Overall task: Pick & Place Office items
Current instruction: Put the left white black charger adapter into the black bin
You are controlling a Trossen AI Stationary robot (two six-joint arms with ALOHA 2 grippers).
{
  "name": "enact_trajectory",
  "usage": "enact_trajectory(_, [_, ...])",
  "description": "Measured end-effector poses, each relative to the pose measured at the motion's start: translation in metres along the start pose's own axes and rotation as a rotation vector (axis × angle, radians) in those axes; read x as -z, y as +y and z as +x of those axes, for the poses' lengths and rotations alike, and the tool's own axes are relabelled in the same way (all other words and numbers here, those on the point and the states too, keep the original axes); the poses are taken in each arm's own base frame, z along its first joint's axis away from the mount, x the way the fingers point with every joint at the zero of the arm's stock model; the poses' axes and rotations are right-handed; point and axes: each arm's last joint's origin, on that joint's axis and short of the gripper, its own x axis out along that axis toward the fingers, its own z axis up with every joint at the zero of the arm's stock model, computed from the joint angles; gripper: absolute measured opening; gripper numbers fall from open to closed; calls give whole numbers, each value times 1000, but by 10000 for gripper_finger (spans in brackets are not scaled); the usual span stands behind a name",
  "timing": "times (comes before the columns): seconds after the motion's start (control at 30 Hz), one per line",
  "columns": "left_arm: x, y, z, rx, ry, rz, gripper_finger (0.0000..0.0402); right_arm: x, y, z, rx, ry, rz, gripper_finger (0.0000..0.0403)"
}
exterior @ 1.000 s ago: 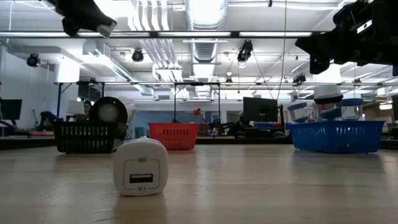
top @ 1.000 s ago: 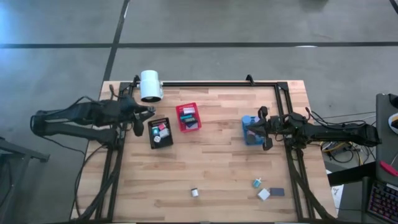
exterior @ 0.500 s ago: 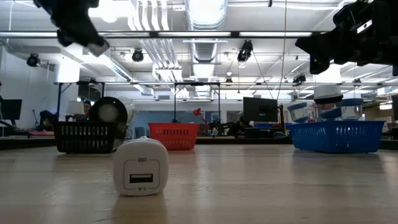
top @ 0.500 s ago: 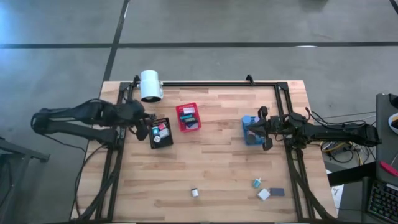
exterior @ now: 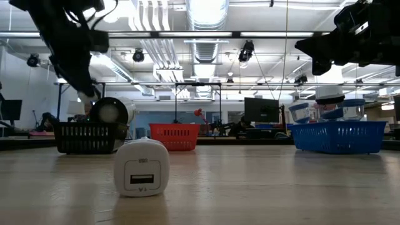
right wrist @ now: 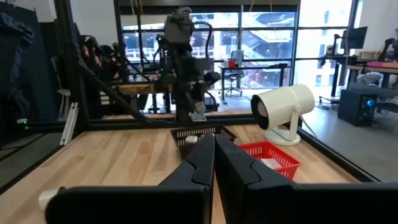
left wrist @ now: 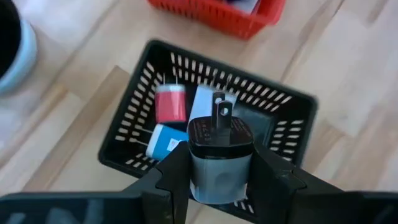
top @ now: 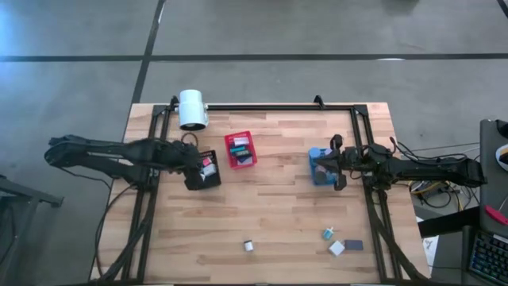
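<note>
My left gripper [left wrist: 219, 183] is shut on a black-and-grey charger plug [left wrist: 219, 149] with two prongs. It hangs over the black slotted bin [left wrist: 134, 118], [top: 208, 179], which holds pink, blue and white pieces. In the high view this gripper [top: 194, 164] is at the bin's left edge. My right gripper [right wrist: 214, 155] is shut with nothing in it, level above the blue bin [top: 318, 168] at the table's right. Loose office items lie near the front edge: a white charger [exterior: 142, 167], [top: 248, 245], a teal piece [top: 328, 233], a white block [top: 337, 248] and a dark block [top: 354, 245]. My left gripper pinches the plug's grey body by its two sides [left wrist: 196, 175] between the two fingers [left wrist: 268, 175]. The fingers slant down from the table's left. The plug's black end and prongs [left wrist: 219, 107] point away from the gripper toward the bin. The plug hangs clear above the bin.
A red bin [top: 240, 149] with pieces stands right of the black one. The big white cylinder [top: 191, 109] stands at the far left corner. A black frame rail [top: 262, 106] runs along the table's far edge and sides. Bare wood lies in the table's middle.
My left gripper has come down and toward the table's near-right, from beside the white cylinder to over the black bin. It has tipped from nearly level to slanting downward, still shut on the plug.
</note>
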Motion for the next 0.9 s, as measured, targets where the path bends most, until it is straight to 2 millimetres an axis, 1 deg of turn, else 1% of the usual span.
enact_trajectory(0.13, [0, -5, 19, -47, 81, 26, 128, 0, 0, 0, 0, 0, 8, 8])
enact_trajectory(0.33, [0, -11, 39, -95, 161, 48, 128, 0, 0, 0, 0, 0, 10, 8])
enact_trajectory(0.47, [0, -14, 48, -112, 196, 58, 128, 0, 0, 0, 1, 0, 7, 8])
enact_trajectory(0.6, [-1, -16, 52, -104, 220, 67, 133, 0, 0, 0, 1, 0, 7, 8])
enact_trajectory(0.63, [-1, -16, 53, -103, 222, 67, 148, 0, 0, 0, 2, 0, 7, 8])
enact_trajectory(0.8, [-1, -17, 50, -67, 246, 63, 253, 0, 0, 0, 3, 0, 8, 8])
enact_trajectory(0.9, [-5, -18, 45, -40, 230, 60, 288, 0, 0, 0, 3, 0, 7, 8])
